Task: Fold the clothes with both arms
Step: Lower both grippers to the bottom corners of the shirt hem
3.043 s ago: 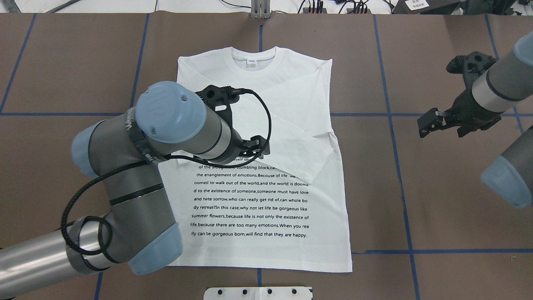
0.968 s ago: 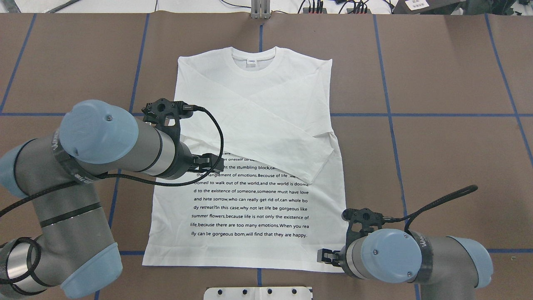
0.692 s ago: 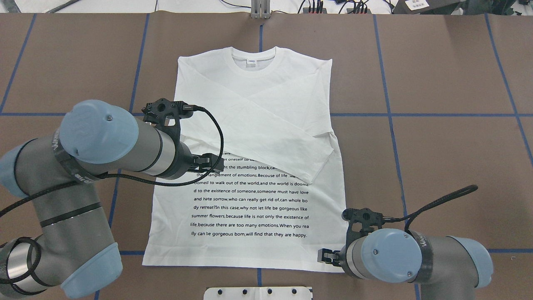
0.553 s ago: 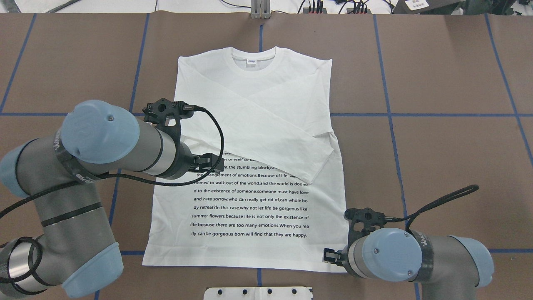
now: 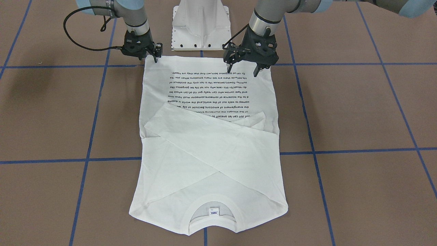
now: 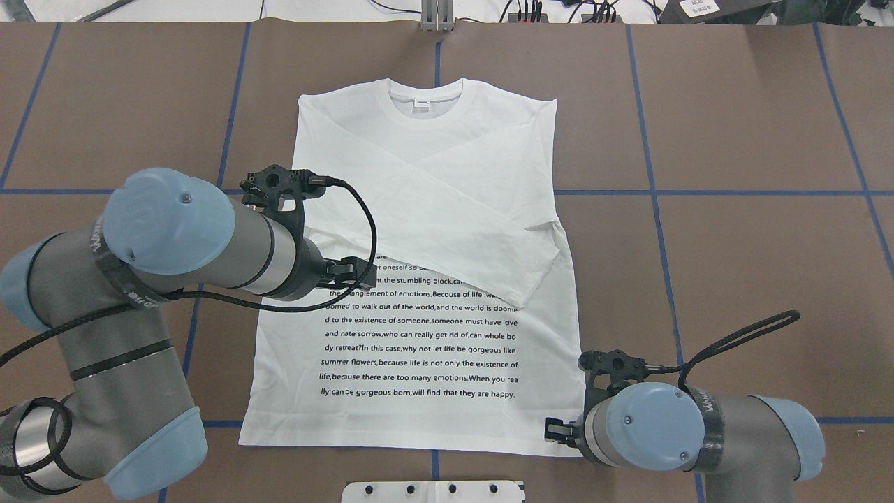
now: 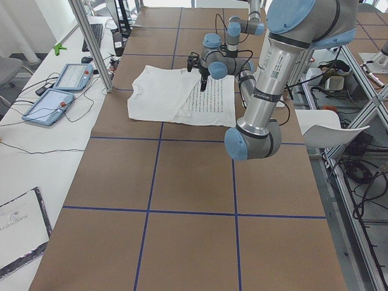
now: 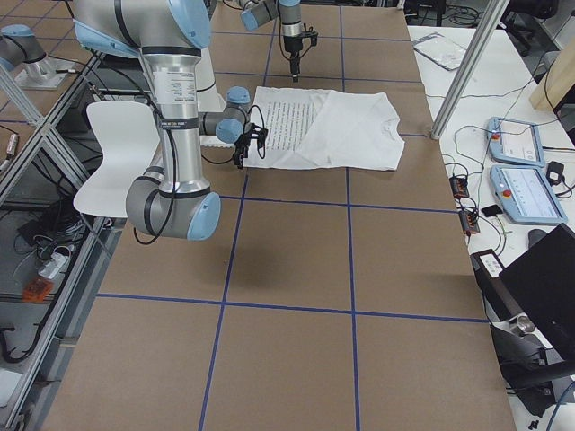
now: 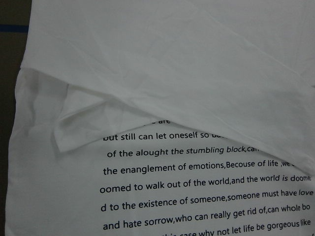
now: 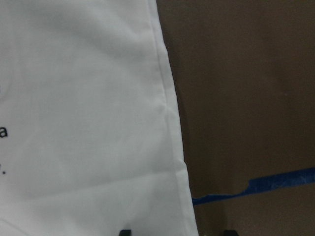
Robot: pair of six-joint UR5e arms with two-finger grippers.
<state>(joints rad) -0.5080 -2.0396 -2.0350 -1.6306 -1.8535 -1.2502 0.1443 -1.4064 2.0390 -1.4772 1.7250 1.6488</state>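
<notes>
Brown table; T-shirt reads "the stumbling block"; left tool wide, right tool parted.

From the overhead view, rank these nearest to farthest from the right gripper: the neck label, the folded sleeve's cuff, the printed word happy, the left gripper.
1. Printed word happy: close beside the right gripper, bottom right.
2. Sleeve cuff: farther up the right side of the T-shirt.
3. Left gripper: across on the left side.
4. Neck label: at the far end.
</notes>
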